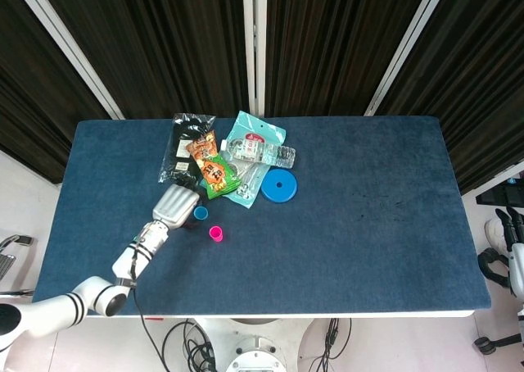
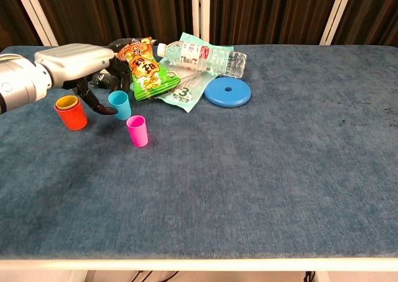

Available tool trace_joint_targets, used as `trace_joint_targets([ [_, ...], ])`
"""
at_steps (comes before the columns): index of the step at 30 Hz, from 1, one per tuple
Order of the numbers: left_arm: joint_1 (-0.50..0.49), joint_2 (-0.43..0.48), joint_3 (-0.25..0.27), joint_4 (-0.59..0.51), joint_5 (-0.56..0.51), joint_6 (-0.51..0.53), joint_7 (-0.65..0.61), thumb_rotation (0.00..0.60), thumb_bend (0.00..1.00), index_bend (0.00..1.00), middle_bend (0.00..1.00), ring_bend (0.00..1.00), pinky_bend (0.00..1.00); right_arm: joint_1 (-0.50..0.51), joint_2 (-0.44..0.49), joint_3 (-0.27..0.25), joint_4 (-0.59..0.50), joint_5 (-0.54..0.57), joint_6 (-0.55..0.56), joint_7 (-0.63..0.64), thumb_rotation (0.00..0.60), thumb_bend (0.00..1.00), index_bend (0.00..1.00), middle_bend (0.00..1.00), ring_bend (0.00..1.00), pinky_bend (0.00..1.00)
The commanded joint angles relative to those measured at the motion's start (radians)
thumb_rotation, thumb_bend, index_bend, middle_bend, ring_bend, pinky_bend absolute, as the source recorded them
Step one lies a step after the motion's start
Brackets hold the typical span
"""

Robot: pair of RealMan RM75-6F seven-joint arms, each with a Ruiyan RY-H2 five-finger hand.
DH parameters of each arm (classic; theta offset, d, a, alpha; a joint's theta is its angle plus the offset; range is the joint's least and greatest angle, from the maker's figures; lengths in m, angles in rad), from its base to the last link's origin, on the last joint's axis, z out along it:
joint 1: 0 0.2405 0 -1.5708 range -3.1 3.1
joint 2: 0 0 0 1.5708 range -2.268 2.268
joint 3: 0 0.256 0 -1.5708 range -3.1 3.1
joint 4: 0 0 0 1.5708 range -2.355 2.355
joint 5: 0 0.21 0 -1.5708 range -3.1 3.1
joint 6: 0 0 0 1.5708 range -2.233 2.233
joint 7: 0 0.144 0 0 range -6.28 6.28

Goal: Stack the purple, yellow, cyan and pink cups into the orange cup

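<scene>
Chest view shows the cyan cup [image 2: 119,104] upright, mouth up, lifted clear of the bench [image 2: 261,182]. The pink cup [image 2: 137,130] stands just in front of it. The orange cup [image 2: 73,115], a yellow cup [image 2: 66,101] nested inside, stands to the left. A snack bag [image 2: 146,68], bottle [image 2: 202,57] and blue disc [image 2: 227,92] lie behind. The left hand [image 2: 87,68] holds the cyan cup, dark fingers [image 2: 102,108] around its left side. Right hand is out of the chest view.
</scene>
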Motion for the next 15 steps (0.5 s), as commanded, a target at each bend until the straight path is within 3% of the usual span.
trace_joint_targets([
  [1, 0.022, 0.038, -0.028, -0.062, -0.029, 0.023, -0.053, 0.6, 0.24, 0.52, 0.56, 0.29, 0.18, 0.001, 0.001, 0.001, -0.002, -0.002, 0.002, -0.001, 0.6, 0.29, 0.0, 0.0, 0.0, 0.0],
  [8, 0.086, 0.174, -0.053, -0.206, -0.075, 0.075, -0.106, 0.6, 0.24, 0.52, 0.56, 0.29, 0.18, 0.003, 0.004, 0.0, -0.014, -0.012, 0.007, -0.009, 0.6, 0.29, 0.0, 0.0, 0.0, 0.0],
  [15, 0.162, 0.285, -0.016, -0.291, -0.088, 0.115, -0.11, 0.6, 0.24, 0.52, 0.57, 0.29, 0.18, 0.009, -0.001, -0.002, -0.027, -0.02, 0.007, -0.027, 0.6, 0.29, 0.0, 0.0, 0.0, 0.0],
])
